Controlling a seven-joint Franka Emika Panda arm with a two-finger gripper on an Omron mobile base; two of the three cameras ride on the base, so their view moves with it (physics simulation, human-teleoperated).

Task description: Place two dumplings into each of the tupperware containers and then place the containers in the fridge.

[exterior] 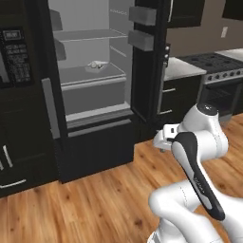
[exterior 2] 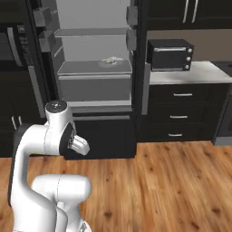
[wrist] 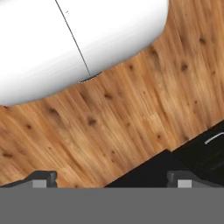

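The fridge [exterior: 90, 95] [exterior 2: 95, 77] stands ahead with its upper doors swung open, showing pale grey walls and shelves. A small pale lump [exterior: 96, 65] [exterior 2: 111, 60] lies on the middle shelf; it is too small to tell whether it is a dumpling. A clear tupperware container is in view under the lump. My gripper [wrist: 111, 179] is open, its dark fingertips [wrist: 41, 178] far apart with nothing between them, and it points down at the wooden floor by the black cabinet base. The hand [exterior: 163, 139] [exterior 2: 79, 145] is tucked low against the folded arm, well short of the fridge.
The open right fridge door [exterior: 147, 57] carries grey bins and juts toward me. A black microwave with keypad [exterior: 14, 57] sits at the left. A dark toaster oven [exterior 2: 170, 54] stands on the counter over drawers [exterior 2: 181, 113]. A stove [exterior: 216, 66] is far right.
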